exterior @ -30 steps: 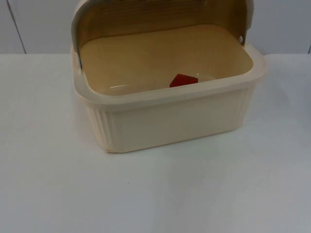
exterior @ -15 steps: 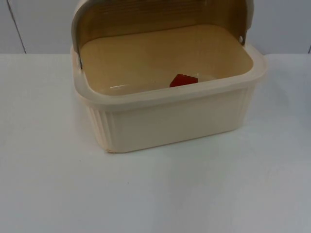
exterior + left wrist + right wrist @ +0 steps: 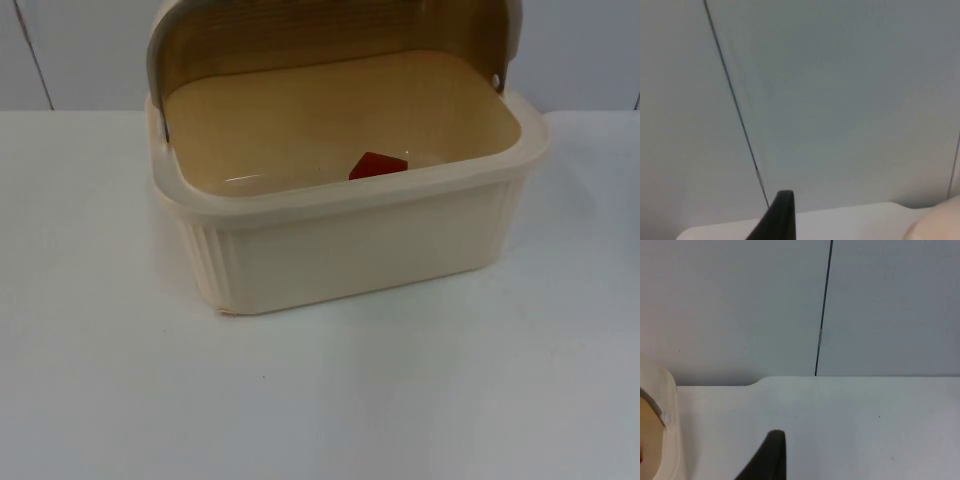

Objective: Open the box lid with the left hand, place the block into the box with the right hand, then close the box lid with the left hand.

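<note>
A cream ribbed box (image 3: 350,250) stands at the middle of the table in the top view. Its brownish translucent lid (image 3: 300,35) is swung up and back, so the box is open. A red block (image 3: 377,165) lies on the box floor, close to the back wall. My left gripper (image 3: 780,220) hangs off to the side of the box and faces the partition wall, with a bit of the cream box (image 3: 940,222) beside it. My right gripper (image 3: 771,455) waits above the table beside the box rim (image 3: 667,430), holding nothing that I can see.
The white table (image 3: 320,400) stretches wide in front of the box and to both sides. The grey partition wall (image 3: 80,50) closes the table off behind the box.
</note>
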